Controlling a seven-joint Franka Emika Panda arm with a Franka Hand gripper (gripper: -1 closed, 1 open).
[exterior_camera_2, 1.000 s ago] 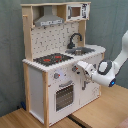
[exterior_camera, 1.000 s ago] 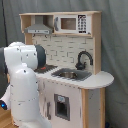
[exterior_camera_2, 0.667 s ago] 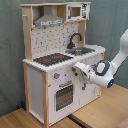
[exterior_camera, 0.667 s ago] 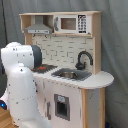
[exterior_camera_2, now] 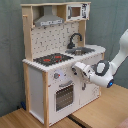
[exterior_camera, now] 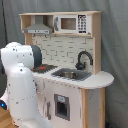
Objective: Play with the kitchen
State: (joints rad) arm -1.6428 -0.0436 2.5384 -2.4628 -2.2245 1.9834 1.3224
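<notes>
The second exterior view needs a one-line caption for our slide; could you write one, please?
Franka arm reaching its tool toward the front of the toy kitchen, just below the hob and beside the oven door.

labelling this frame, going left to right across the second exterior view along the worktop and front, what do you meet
Red-ringed hob → black tap → grey sink → robot arm's white wrist.

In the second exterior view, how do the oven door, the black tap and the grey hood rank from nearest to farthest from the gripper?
1. White oven door with dark window: just below and to the second exterior view's left of the gripper, on the kitchen's front.
2. Black curved tap: above the gripper, behind the sink.
3. Grey hood: highest, at upper left.
</notes>
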